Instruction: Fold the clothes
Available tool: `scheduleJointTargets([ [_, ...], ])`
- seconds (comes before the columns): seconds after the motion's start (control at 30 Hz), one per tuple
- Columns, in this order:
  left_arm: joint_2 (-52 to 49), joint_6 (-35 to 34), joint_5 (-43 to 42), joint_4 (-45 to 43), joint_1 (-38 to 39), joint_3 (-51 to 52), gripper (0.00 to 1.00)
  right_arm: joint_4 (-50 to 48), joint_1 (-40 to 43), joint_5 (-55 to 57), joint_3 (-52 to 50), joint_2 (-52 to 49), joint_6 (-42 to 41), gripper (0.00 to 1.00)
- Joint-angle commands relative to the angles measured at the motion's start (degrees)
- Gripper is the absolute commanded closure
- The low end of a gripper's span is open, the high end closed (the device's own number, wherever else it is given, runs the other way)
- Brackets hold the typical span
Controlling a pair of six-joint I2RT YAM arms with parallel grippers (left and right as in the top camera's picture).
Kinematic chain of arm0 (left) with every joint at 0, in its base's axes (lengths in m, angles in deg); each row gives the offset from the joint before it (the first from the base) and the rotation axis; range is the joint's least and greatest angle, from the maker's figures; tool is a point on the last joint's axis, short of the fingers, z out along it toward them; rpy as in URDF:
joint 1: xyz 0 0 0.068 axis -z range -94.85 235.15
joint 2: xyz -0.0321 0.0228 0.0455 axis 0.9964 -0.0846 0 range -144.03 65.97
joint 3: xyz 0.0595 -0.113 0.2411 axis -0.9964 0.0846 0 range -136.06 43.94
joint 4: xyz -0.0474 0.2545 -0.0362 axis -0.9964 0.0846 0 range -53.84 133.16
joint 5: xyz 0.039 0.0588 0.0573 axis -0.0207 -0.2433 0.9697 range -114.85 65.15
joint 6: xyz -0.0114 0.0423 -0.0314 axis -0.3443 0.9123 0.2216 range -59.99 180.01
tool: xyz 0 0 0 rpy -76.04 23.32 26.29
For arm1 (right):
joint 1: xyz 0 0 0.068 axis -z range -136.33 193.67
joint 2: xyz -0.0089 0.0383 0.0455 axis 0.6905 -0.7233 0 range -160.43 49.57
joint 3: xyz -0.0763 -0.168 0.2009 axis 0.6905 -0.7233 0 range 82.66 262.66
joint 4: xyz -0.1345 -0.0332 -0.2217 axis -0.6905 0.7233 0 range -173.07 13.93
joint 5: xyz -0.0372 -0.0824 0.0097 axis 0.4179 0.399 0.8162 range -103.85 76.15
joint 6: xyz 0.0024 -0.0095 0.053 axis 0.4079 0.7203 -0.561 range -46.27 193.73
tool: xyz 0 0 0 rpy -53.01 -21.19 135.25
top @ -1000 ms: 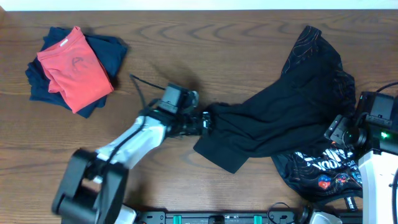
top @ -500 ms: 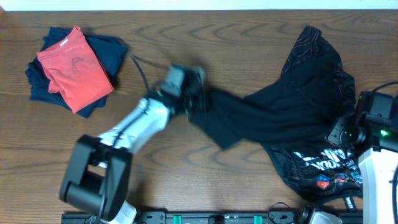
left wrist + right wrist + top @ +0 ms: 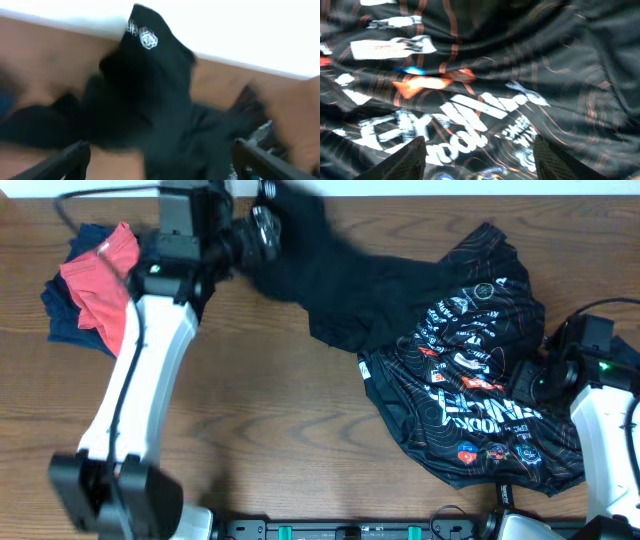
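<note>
The plain black garment [image 3: 345, 280] lies stretched from the far table edge toward the middle, its white hexagon logo [image 3: 147, 39] showing in the left wrist view. My left gripper [image 3: 262, 225] is at the garment's far end by the table's back edge. Its fingers stand wide apart [image 3: 161, 147], with blurred black cloth in front of them, so it is open. A dark garment with orange lines and white lettering [image 3: 470, 370] is spread at the right. My right gripper [image 3: 540, 380] hovers over its right side, fingers apart [image 3: 480, 145] above the print, holding nothing.
A pile of folded red and navy clothes [image 3: 100, 290] sits at the far left, beside the left arm. The table's back edge [image 3: 420, 194] runs just behind the black garment. Bare wood [image 3: 280, 430] shows in the front middle.
The left arm swung from the table's middle to the back edge, dragging the black garment with it, and its jaws now stand apart. The printed garment is uncovered and spread wider.
</note>
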Motion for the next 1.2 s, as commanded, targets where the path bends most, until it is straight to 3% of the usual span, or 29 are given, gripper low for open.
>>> scheduleJointTargets([
  [0.0,-4.9,2.9,2.7,5.5,-0.2,1.5,0.09,-1.4,-2.2,-4.9,-0.1,-0.2,4.0,0.32],
  [0.3,-12.8,2.8,-3.5,16.5,2.2,1.6,0.06,-5.7,-11.5,-10.8,-0.1,-4.3,9.1,0.31],
  [0.43,-16.0,2.8,-3.5,18.5,4.8,1.6,0.05,-8.1,-17.6,-16.5,-0.1,-9.9,11.7,0.58],
  [0.5,-17.4,2.8,-3.5,19.1,6.0,1.6,0.05,-10.2,-20.8,-18.9,-0.1,-12.9,12.5,0.6],
  [0.57,-18.7,2.8,-3.4,19.3,7.0,1.6,0.05,-13.5,-23.9,-20.6,-0.1,-15.9,12.8,0.69],
  [0.8,-20.1,2.8,-3.4,19.3,8.5,1.6,0.05,-27.3,-32.3,-20.4,-0.1,-23.2,12.8,0.7],
  [0.93,-20.1,2.8,-3.4,19.5,8.5,1.6,0.05,-31.1,-33.9,-13.6,-0.1,-27.7,11.8,0.67],
  [1.17,-20.1,2.8,-3.4,21.4,8.5,1.6,0.05,-30.6,-26.9,15.3,0.0,-31.8,3.7,0.65],
])
